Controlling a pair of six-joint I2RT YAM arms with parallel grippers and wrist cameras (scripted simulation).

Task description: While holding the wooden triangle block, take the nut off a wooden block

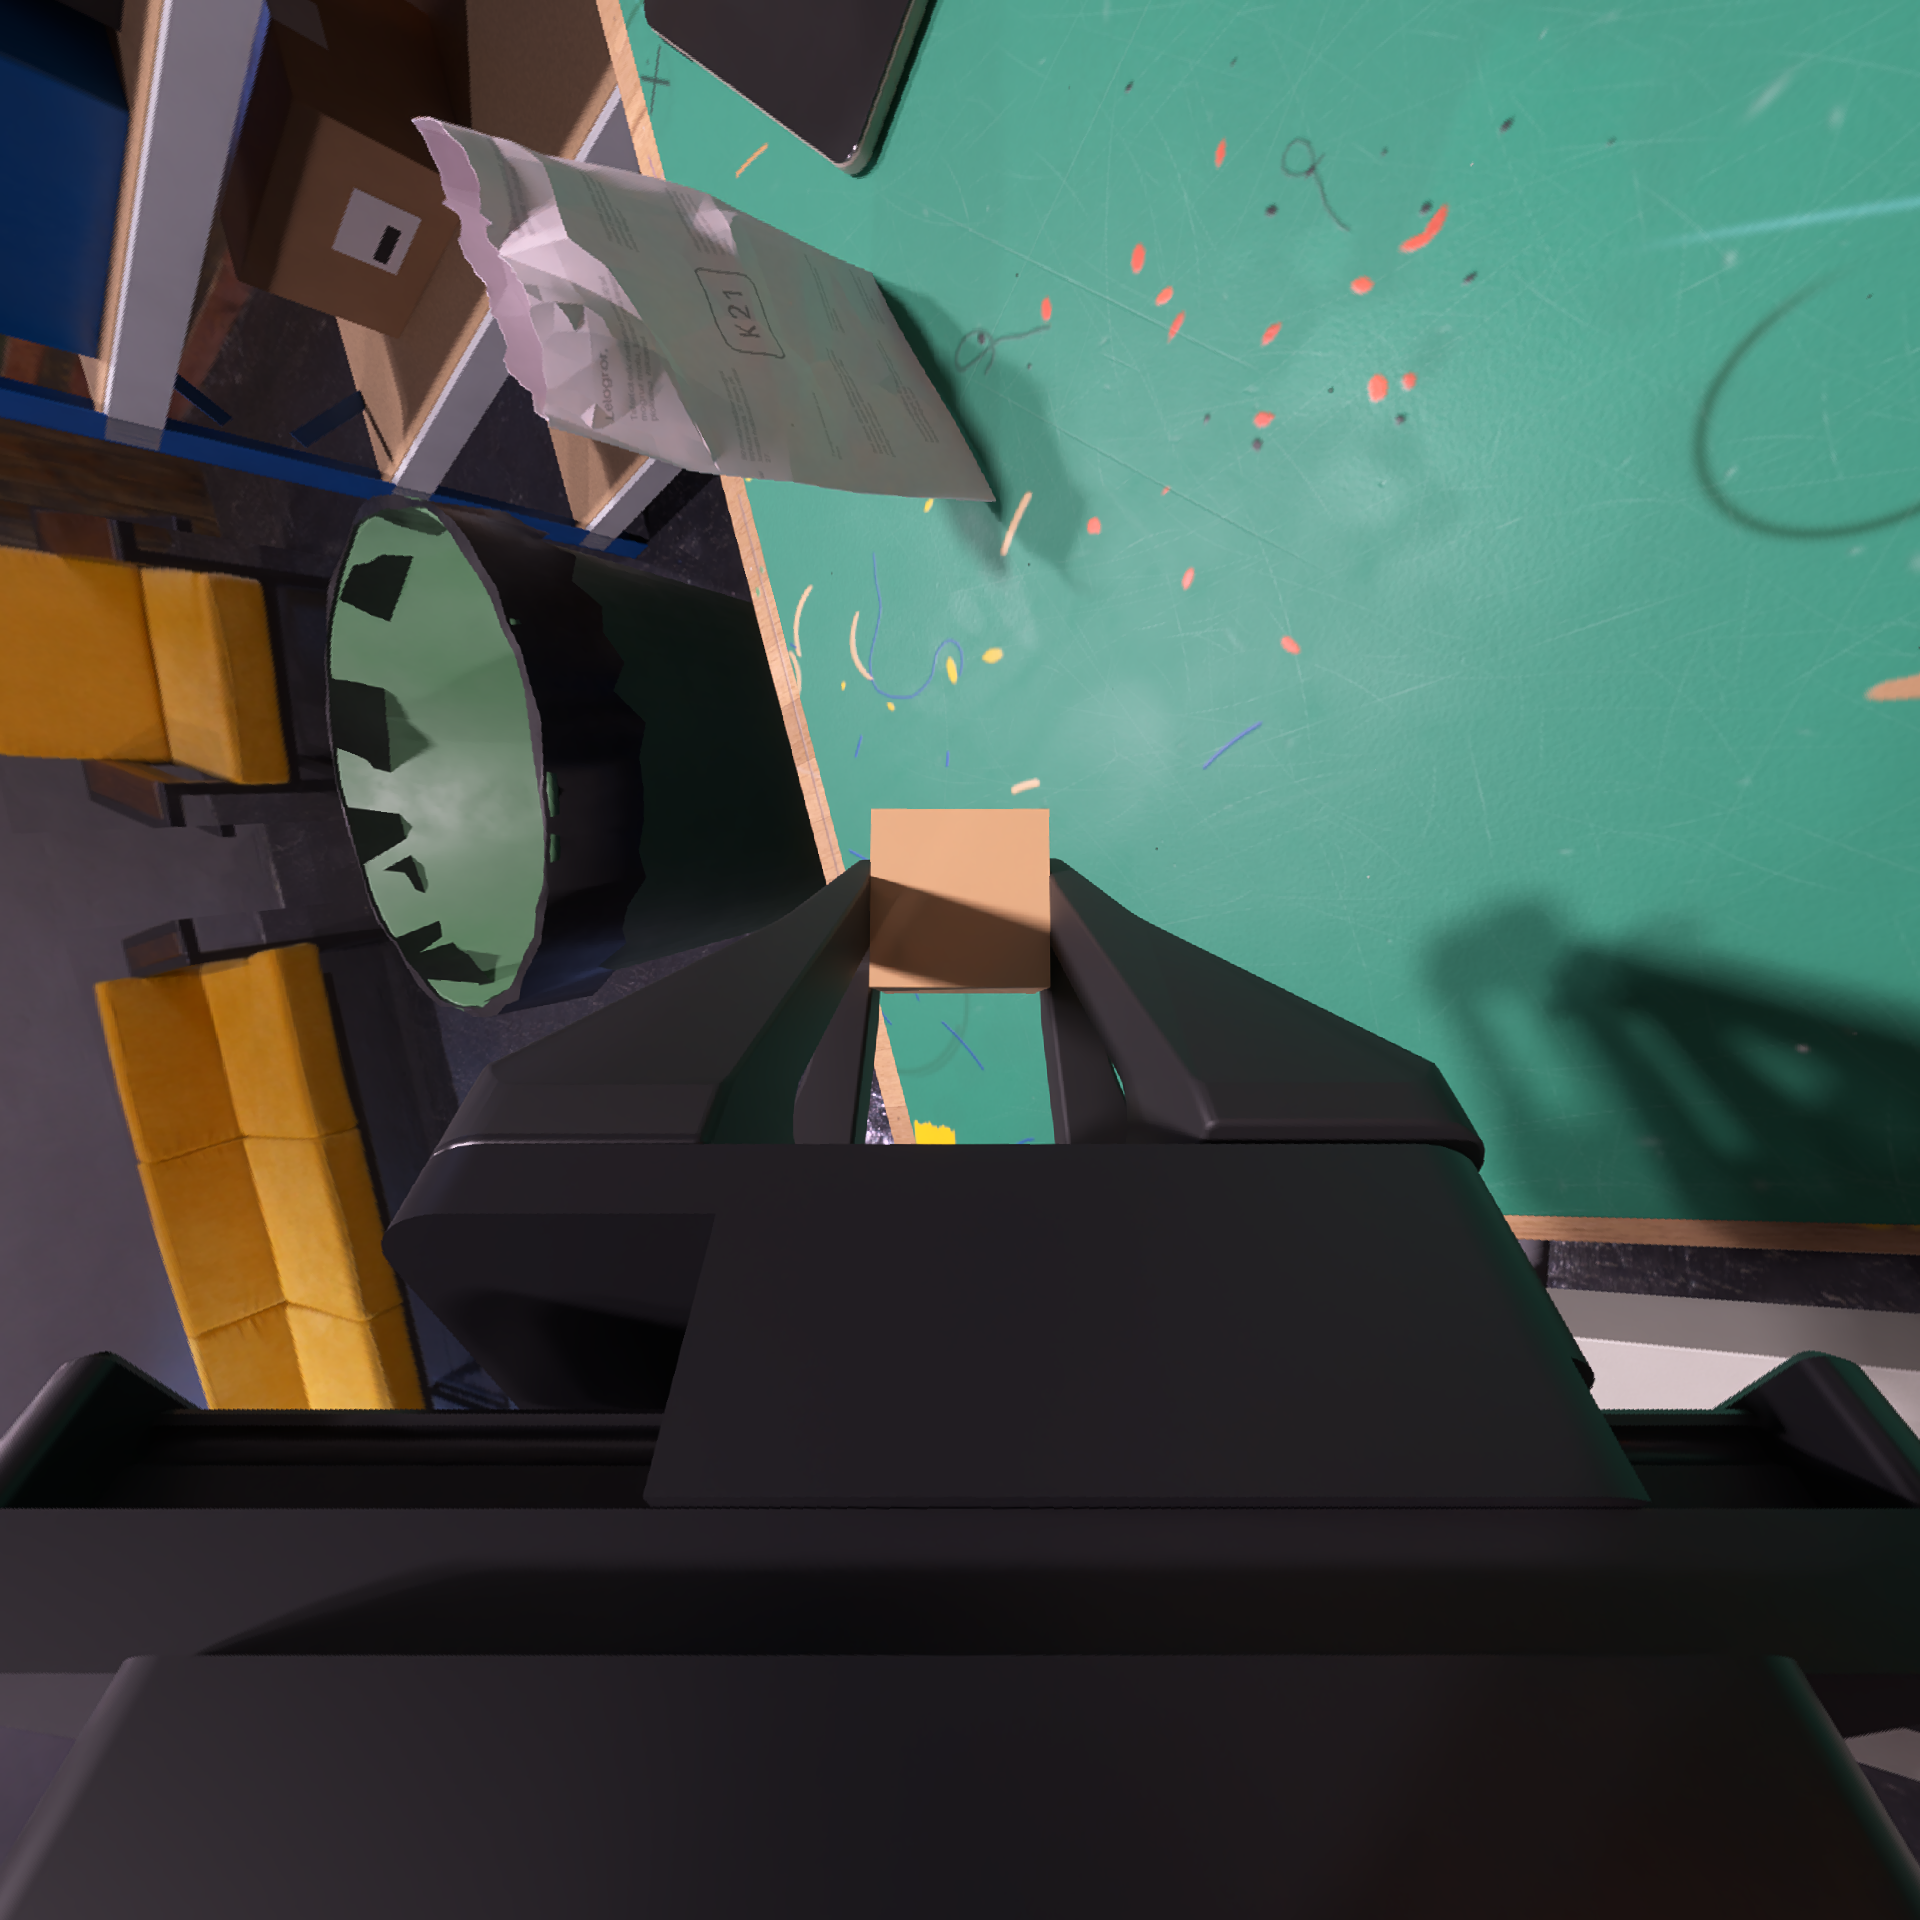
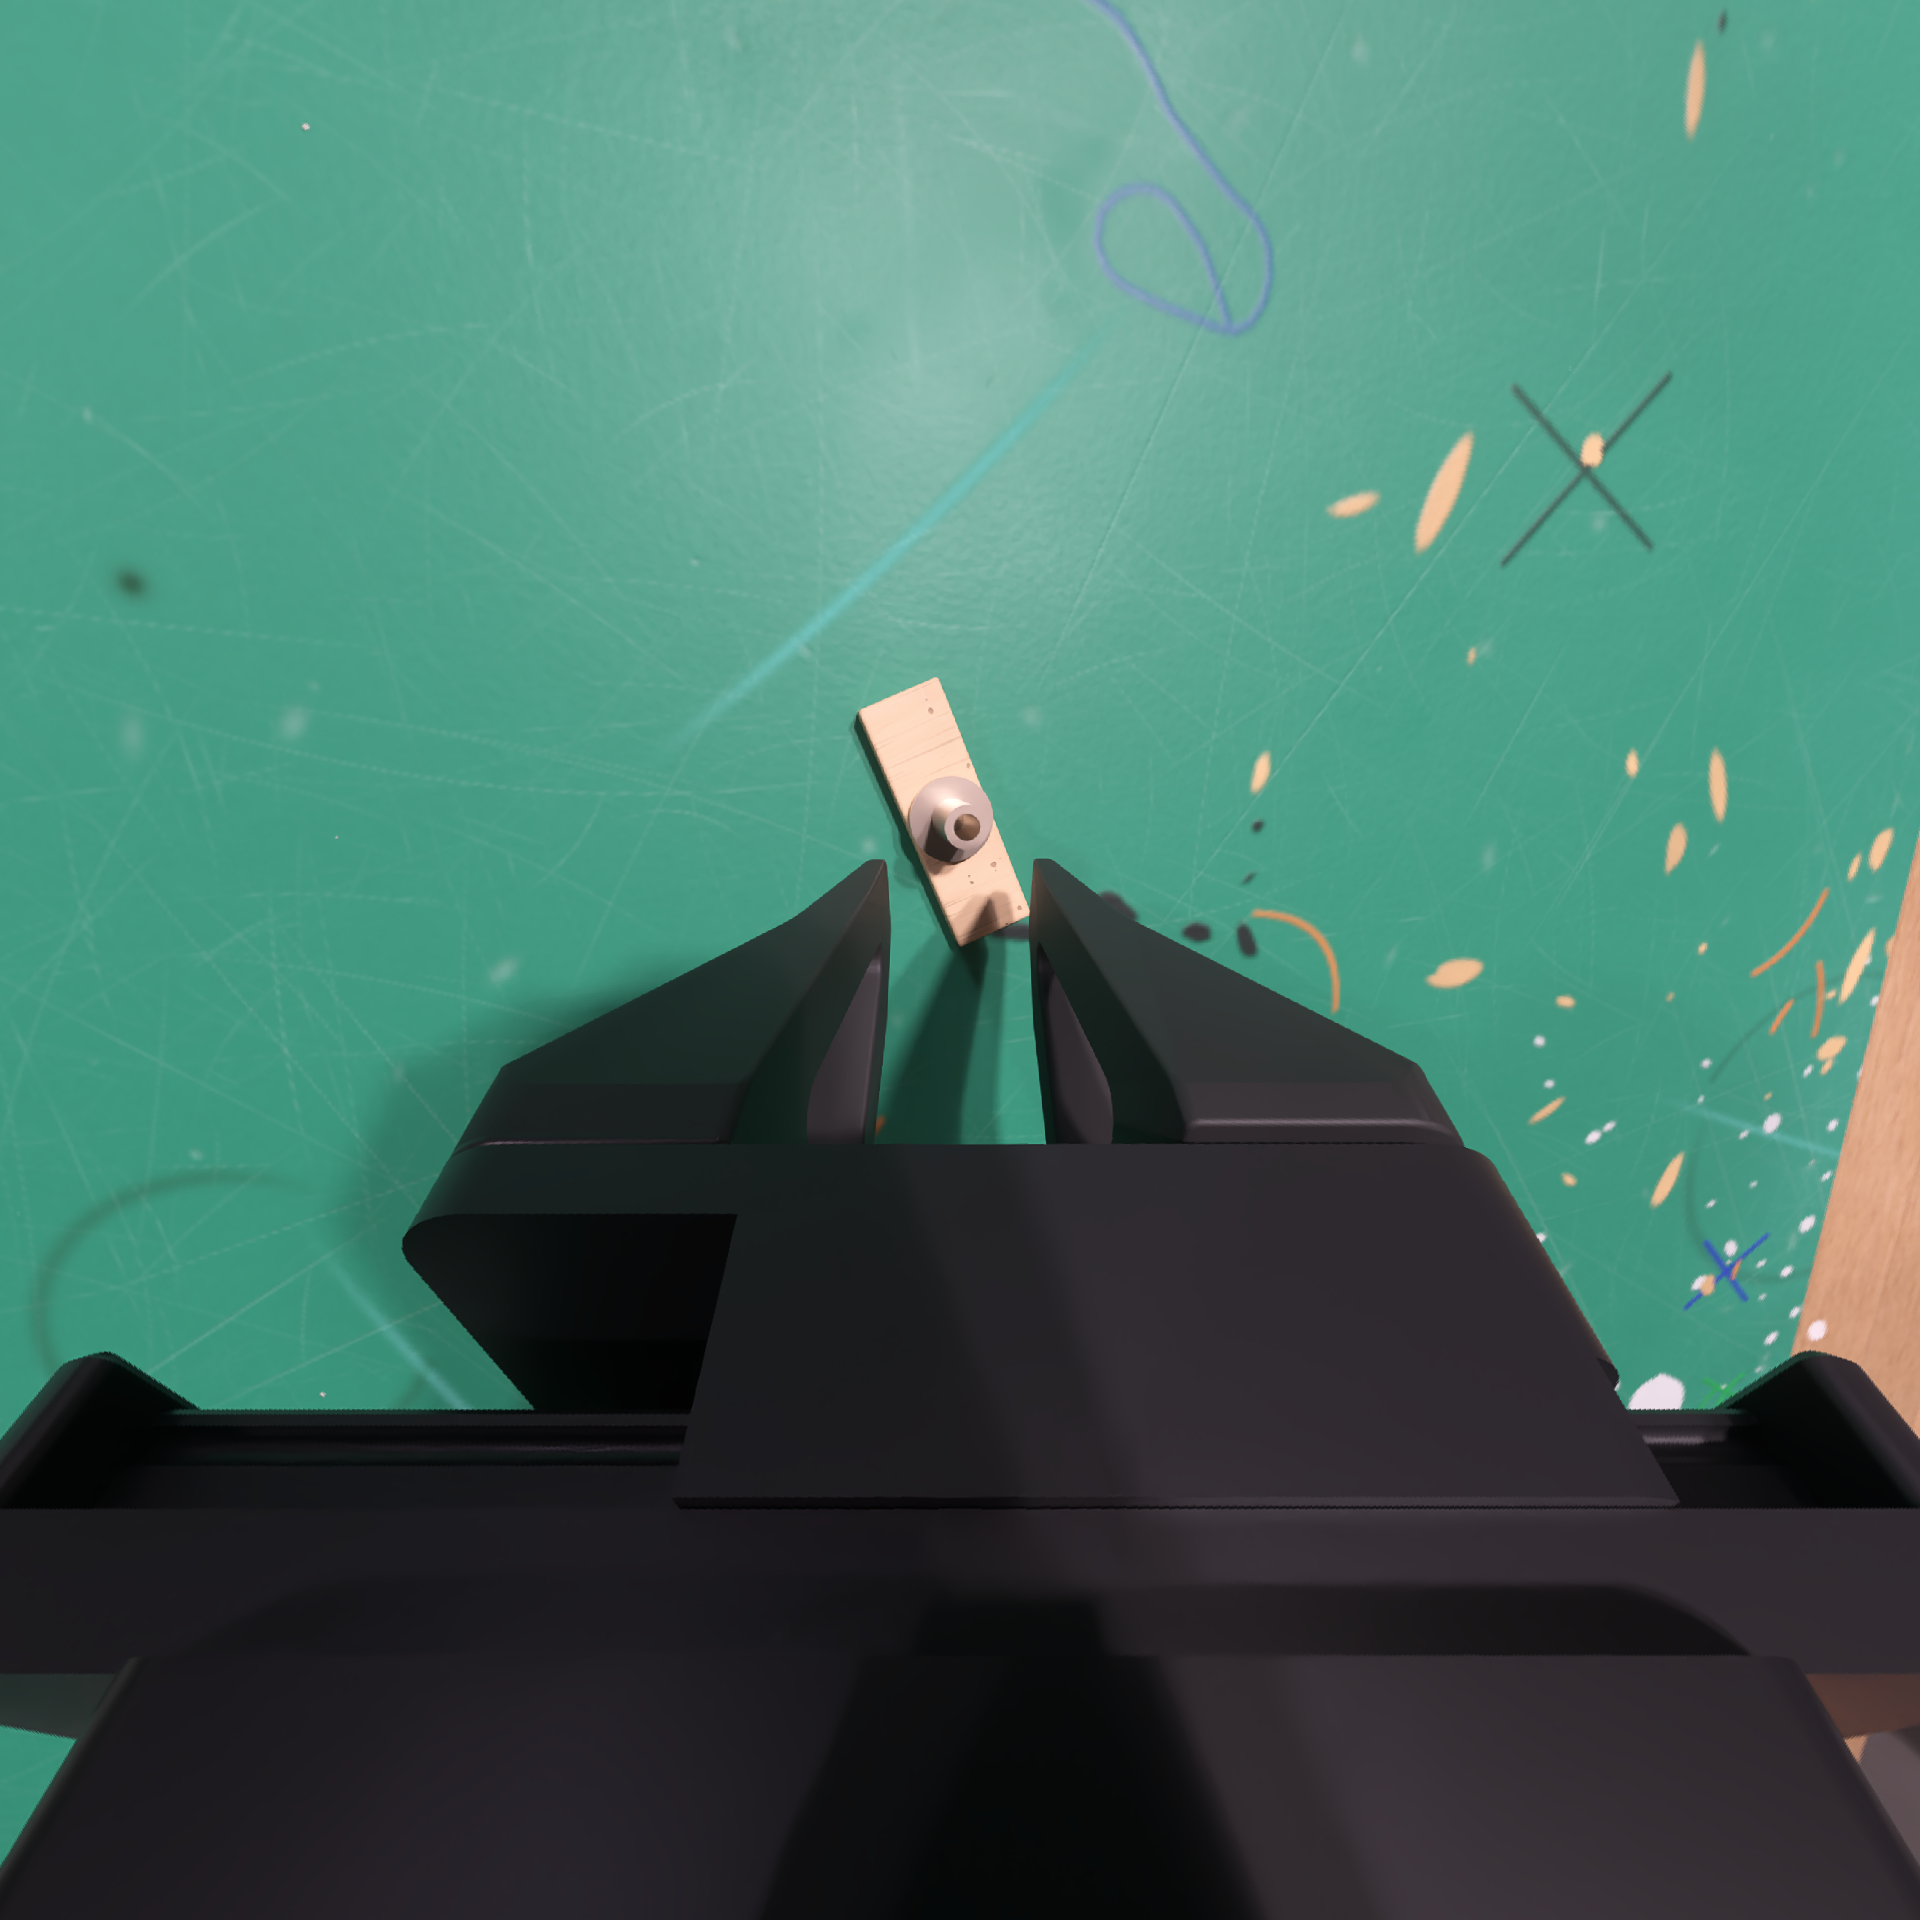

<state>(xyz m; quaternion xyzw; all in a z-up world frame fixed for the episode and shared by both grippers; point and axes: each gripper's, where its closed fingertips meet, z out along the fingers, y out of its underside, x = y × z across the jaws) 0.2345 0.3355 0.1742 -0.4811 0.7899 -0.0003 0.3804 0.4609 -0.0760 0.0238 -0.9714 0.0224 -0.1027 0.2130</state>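
In the left wrist view my left gripper (image 1: 959,868) is shut on a tan wooden triangle block (image 1: 958,899), held above the green table near its edge; from here the block shows as a square face. In the right wrist view a pale flat wooden block (image 2: 940,808) lies on the green mat with a grey metal nut (image 2: 951,818) sitting on it. My right gripper (image 2: 961,868) is open and empty, high above the block, with the block's near end showing between the two fingertips.
A crumpled white paper sheet (image 1: 717,332) lies at the table edge (image 1: 790,665), and a dark flat object (image 1: 800,62) at the far side. Off the table stand a dark bin with a green liner (image 1: 447,748), yellow seats (image 1: 239,1174) and cardboard boxes (image 1: 353,239). A wooden table edge (image 2: 1870,1174) runs at the right.
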